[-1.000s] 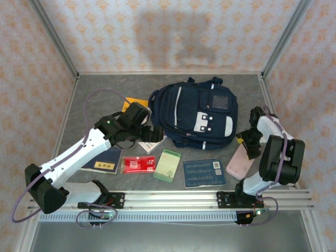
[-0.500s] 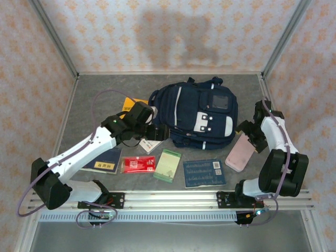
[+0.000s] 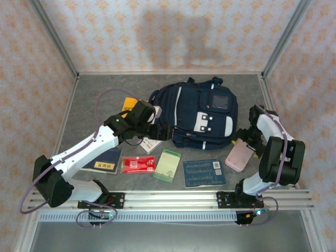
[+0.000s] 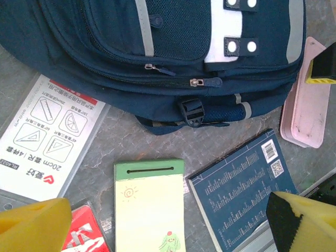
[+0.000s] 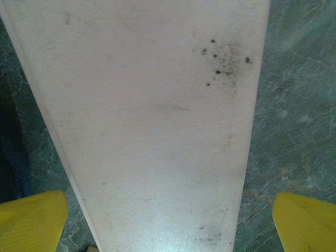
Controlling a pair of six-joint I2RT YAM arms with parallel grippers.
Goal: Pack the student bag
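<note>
Right wrist: claw (image 5: pixel 168 220) apparently straddles pink case (image 5: pixel 147 105).

Student bag (image 3: pixel 197 114): large dark navy backpack, grey stripes, white front patch with buckle tabs. Lies flat, front up, mid-table toward the back. Zips closed along lower edge.

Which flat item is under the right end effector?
The pink case, right of the student bag; the blue booklet, green notepad and red packet lie further left.
</note>
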